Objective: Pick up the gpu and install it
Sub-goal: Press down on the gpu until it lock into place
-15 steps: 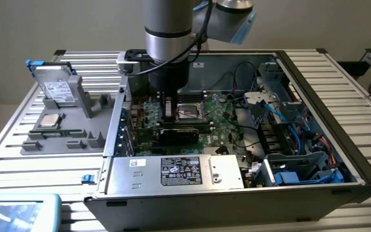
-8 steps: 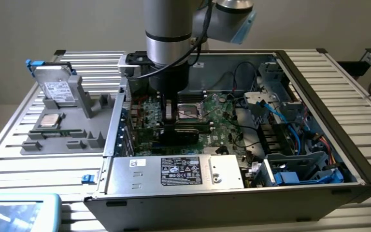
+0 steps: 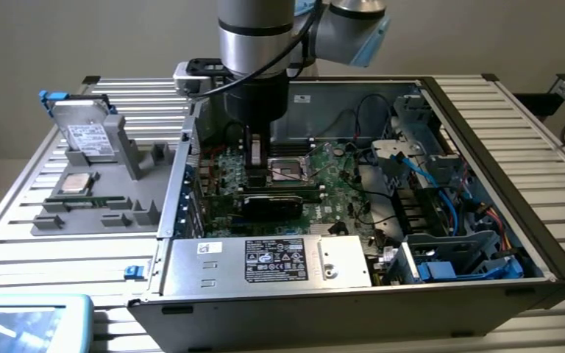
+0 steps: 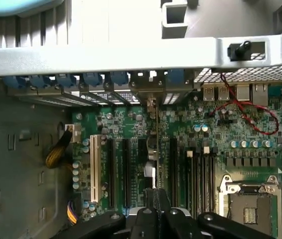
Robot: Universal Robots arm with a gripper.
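Green board fills the floor of the open computer case (image 3: 518, 220), and the robot arm (image 3: 255, 44) reaches straight down into it. The hand (image 4: 157, 199) is closed on the gpu, pinching its top edge. In the wrist view the gpu is seen edge-on, a thin card standing upright over a long black slot (image 4: 173, 164) on the motherboard (image 4: 220, 129). Its silver end points to the back wall of the case, at about 12 o'clock from the hand. It looks pushed down into a slot, but that is hard to tell for sure. On the slatted worktop (image 3: 27, 243), at 9 o'clock from the case in the exterior view, sits a grey holder tray (image 3: 150, 202) with a silver hard drive (image 3: 88, 136) standing in it.
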